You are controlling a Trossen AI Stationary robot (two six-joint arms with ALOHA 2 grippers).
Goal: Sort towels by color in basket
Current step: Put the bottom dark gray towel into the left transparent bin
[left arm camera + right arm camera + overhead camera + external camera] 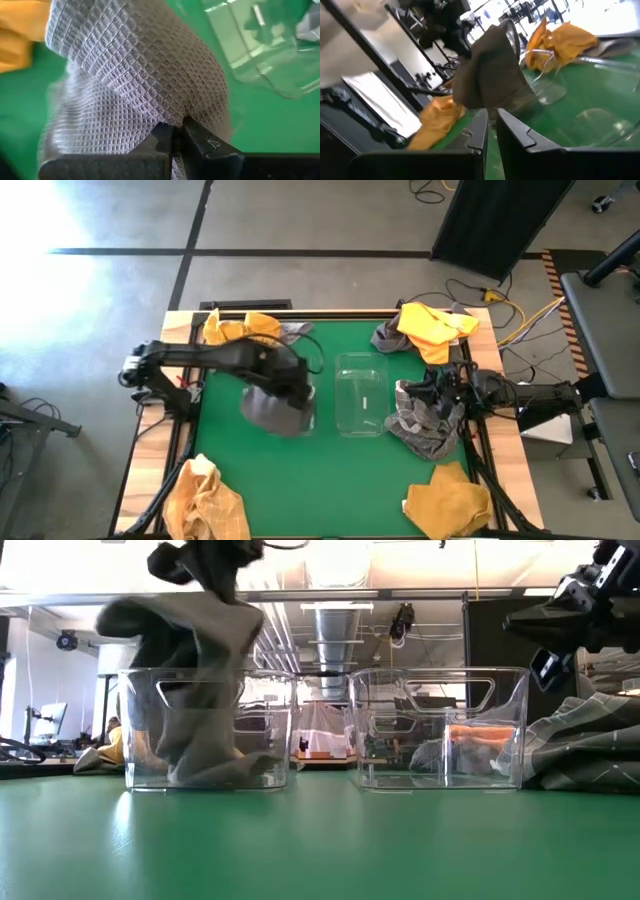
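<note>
1. Nearest the left wrist camera, the left gripper (174, 131) was pinched shut on a grey waffle-weave cloth towel (145, 75), with the cloth bunched right at the fingertips.
2. Seen from above, the left gripper (285, 380) stood over the left-hand clear plastic bin (290, 402), and the grey towel (275, 410) hung below it.
3. The low view showed the grey towel (195, 690) hanging with its long axis roughly upright, lower end inside the left-hand clear bin (208, 730) and upper folds spilling above the rim. Judgement: the coming move turns on this; the towel lay straight below the gripper and needed only lowering and release.
4. A second clear plastic bin (361, 393) stood just beside the first, toward the right arm; nothing could be made out inside it from above.
5. The right gripper (437, 392) was above a heap of crumpled grey towels (425, 428) at the table's right side. Its own wrist view showed the fingers (479, 131) close together with a narrow gap; whether they held cloth could not be told.
6. Mustard-yellow towels lay at the corners: far left (240, 328), far right (437, 328), near left (205, 498), near right (447, 500).
7. Judgement: for the right-side grey heap, the right arm was the nearer.
</note>
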